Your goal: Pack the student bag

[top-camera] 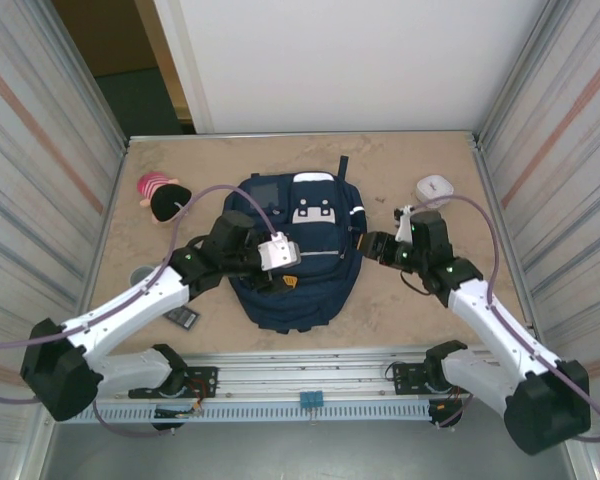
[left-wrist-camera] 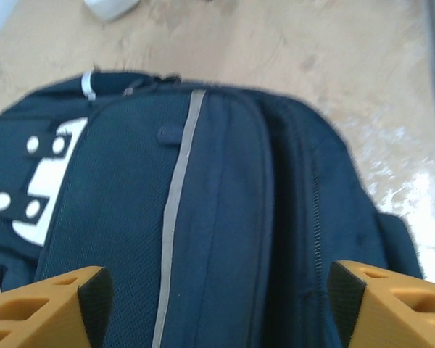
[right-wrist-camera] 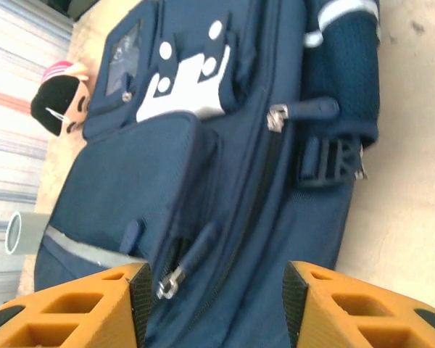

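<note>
Navy-blue student bag [top-camera: 320, 280] lies flat mid-desk [top-camera: 400, 310], its long axis pointing away from us, with our left gripper [left-wrist-camera: 214, 290] hanging released over its near end, closer than our right gripper [right-wrist-camera: 216, 293], likewise released, beside its right flank.

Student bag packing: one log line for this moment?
student bag lying flat, front up | left gripper open over bag | right gripper open at bag's side | plush doll outside bag
</note>
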Tool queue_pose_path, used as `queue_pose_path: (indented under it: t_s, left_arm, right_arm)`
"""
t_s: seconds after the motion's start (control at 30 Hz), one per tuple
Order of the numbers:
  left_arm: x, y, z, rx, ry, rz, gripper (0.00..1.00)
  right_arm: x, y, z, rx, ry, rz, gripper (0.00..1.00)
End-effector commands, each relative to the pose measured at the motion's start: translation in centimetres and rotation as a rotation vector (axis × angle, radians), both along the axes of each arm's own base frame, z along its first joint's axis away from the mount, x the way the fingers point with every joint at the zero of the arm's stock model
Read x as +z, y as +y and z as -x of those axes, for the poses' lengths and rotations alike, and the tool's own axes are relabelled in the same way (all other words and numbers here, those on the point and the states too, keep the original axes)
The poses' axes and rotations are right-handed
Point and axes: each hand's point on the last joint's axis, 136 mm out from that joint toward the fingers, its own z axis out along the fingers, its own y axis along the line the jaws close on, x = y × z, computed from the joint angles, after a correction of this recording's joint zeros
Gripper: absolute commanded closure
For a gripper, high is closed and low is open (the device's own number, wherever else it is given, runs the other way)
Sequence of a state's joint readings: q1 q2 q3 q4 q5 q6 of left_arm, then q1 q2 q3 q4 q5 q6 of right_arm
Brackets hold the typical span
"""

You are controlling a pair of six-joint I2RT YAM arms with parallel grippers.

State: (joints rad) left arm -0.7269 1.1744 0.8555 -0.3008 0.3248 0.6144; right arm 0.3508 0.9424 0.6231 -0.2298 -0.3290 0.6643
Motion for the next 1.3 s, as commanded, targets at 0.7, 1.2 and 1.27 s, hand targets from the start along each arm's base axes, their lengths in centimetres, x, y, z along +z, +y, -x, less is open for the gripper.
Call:
queue_pose_path:
  t_s: [0.7, 1.2, 1.27]
  left_arm:
    - [-3.2, 0.9, -2.7, 0.004, -0.040, -0.195, 0.85]
    - [3.1, 0.5, -2.6, 0.110, 0.043, 0.142, 1.00]
    - [4.8, 0.9, -3.1, 0.139, 0.046, 0.215, 1.00]
  right_arm:
    - [0.5, 4.4, 3.4, 0.109, 0.039, -0.158, 0.42]
    - [2.1, 13.9, 5.6, 0.247, -0.024, -0.133, 0.65]
    - [0.3, 13.7, 5.3, 0.210, -0.020, -0.099, 0.69]
